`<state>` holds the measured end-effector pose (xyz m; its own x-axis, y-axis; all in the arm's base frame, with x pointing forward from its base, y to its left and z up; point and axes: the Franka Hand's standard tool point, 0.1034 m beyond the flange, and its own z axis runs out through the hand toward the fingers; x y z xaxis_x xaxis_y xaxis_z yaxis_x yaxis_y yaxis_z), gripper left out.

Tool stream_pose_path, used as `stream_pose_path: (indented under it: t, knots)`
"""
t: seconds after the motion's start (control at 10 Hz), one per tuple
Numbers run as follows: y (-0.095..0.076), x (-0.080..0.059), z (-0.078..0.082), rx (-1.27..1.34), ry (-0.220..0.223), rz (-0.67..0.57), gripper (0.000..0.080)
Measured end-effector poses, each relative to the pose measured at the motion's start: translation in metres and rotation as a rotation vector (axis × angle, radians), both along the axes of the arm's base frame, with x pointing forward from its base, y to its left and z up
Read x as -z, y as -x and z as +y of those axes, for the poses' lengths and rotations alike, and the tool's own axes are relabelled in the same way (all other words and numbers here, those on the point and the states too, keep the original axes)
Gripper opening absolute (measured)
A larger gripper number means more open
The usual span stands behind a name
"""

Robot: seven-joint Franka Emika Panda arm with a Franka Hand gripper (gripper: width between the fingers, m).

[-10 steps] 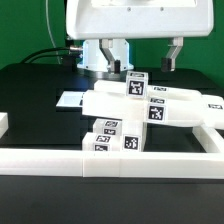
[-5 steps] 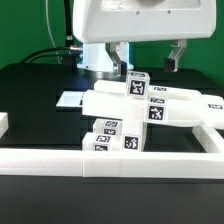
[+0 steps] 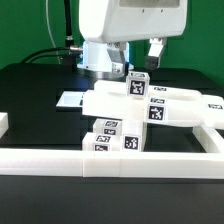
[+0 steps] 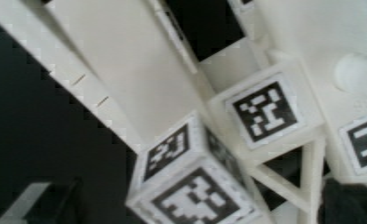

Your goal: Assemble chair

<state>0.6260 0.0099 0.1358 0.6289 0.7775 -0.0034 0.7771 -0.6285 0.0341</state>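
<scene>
Black and matte, the surface (image 3: 30, 95) lay beneath a pincer (image 3: 138, 64) whose two fingers hung wide apart, gripping nothing, just above the topmost tagged block. Under it, the chair (image 3: 150, 105) was a stacked cluster of smooth matte white plastic bars, flat panels and small cubes near the middle of the surface, each piece bearing crisp black-and-white square tags. Nearer the exterior camera ran a plain, square-edged low white border wall (image 3: 110, 160).
</scene>
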Motion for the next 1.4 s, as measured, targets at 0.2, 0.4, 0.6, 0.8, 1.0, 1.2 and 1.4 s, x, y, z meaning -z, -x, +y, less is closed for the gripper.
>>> stream_pose_path:
  t: [0.2, 0.4, 0.6, 0.8, 1.0, 1.2, 1.4]
  knots:
    - [-0.0025, 0.0009, 0.0015, -0.092, 0.019, -0.01, 0.0648]
    - [-0.0023, 0.0029, -0.0002, -0.206, 0.035, -0.005, 0.0648]
    - [0.0001, 0.0057, -0.0011, -0.291, 0.057, 0.006, 0.0648]
    - [0.0006, 0.0068, -0.0027, -0.396, 0.088, 0.017, 0.0648]
    - [0.0016, 0.0091, -0.0021, -0.468, 0.106, 0.029, 0.0648]
    - [0.0015, 0.009, -0.0033, -0.459, 0.106, 0.028, 0.0608]
    - [0.0015, 0.009, -0.0037, -0.419, 0.105, 0.025, 0.0407]
